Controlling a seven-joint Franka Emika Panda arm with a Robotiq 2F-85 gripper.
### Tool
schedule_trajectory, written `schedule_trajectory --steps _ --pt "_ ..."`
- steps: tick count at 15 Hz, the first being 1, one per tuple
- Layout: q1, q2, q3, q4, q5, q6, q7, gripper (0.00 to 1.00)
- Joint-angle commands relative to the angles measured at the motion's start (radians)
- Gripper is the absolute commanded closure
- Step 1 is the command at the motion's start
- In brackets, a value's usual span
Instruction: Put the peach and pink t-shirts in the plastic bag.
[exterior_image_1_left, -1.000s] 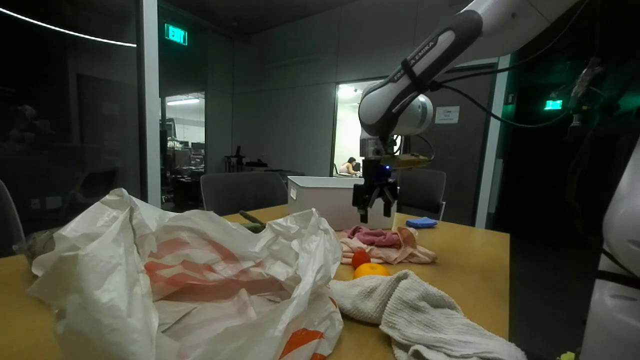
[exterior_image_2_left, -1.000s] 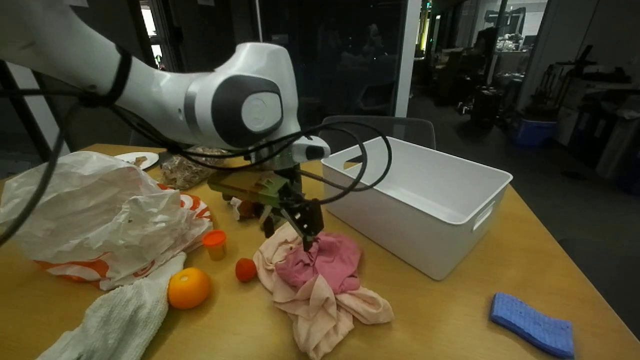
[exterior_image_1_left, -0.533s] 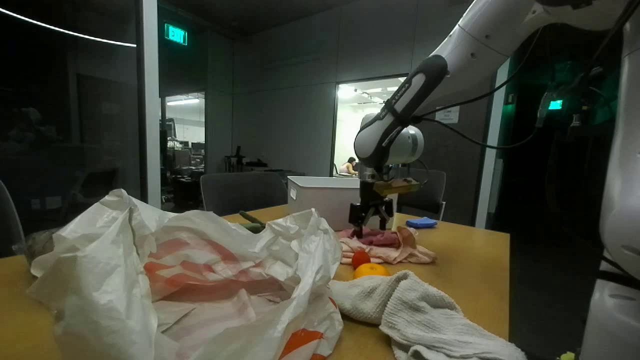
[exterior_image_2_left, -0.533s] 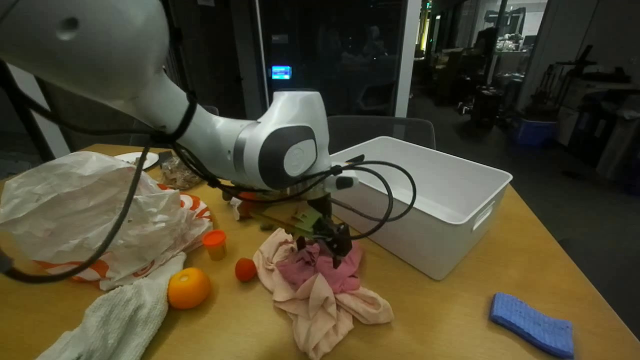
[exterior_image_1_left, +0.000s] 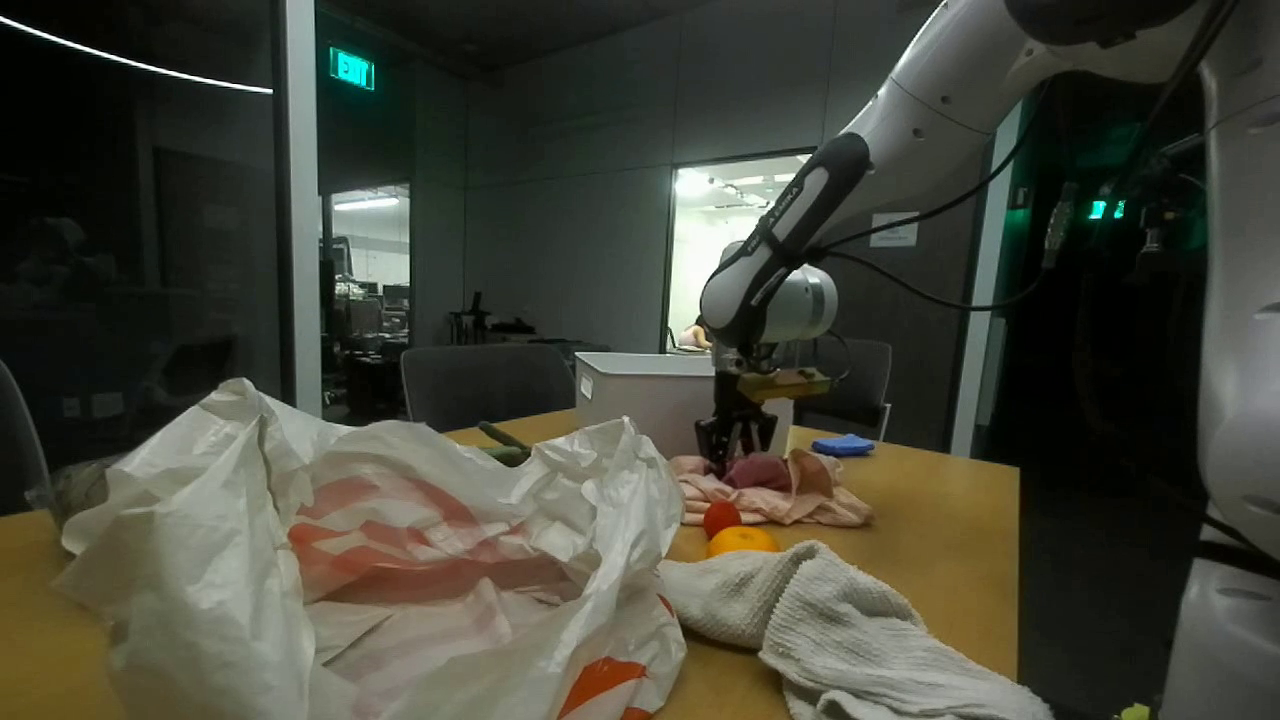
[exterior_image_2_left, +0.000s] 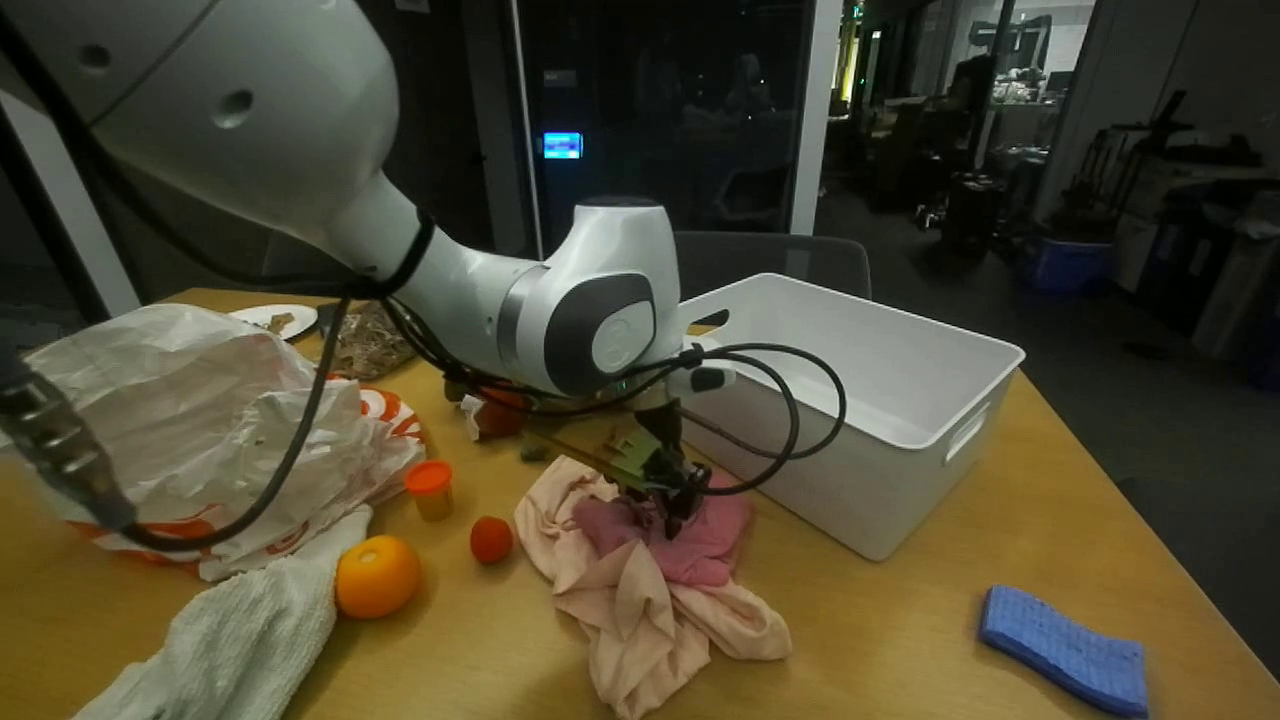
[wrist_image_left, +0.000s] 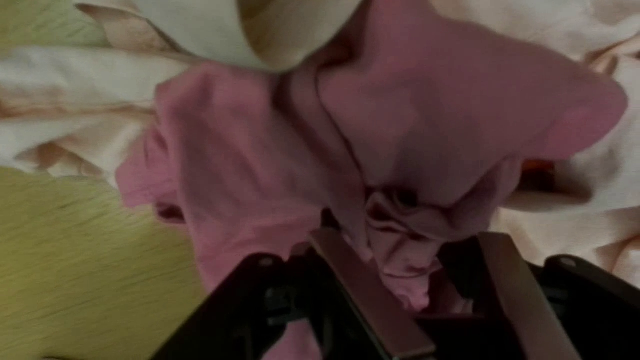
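At the left in an exterior view, the bag (exterior_image_2_left: 215, 420) sits wrinkled on the surface (exterior_image_2_left: 850, 650). To its right and apart from it, the peach shirt (exterior_image_2_left: 635, 620) lies spread mostly beneath the pink shirt (exterior_image_2_left: 705, 545). Over the last second the tool (wrist_image_left: 402, 245) has come down into the pink folds and its fingers (wrist_image_left: 371, 292) have drawn nearer each other; they stand apart, cloth bunched between them, no firm hold showing. Both shirts have slid slightly right, towards the box (exterior_image_2_left: 860, 480). A grasp seems to be starting; the peach shirt will probably need its own trip. The arm (exterior_image_2_left: 480, 300) slopes down from the upper left, wrist bent, tool pointing down.
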Motion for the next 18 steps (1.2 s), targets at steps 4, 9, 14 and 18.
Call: schedule_trajectory --steps 4,9,14,18 --pt "0.001 -0.005 -0.009 0.029 0.003 -0.026 0.017 0.96" --pt "0.007 -0.114 -0.017 0.005 -0.045 -0.041 0.062 0.94" --pt "0.007 -0.293 0.002 -0.028 -0.007 -0.085 0.045 0.94" --pt "0.026 -0.492 0.023 -0.074 0.03 -0.131 -0.001 0.94"
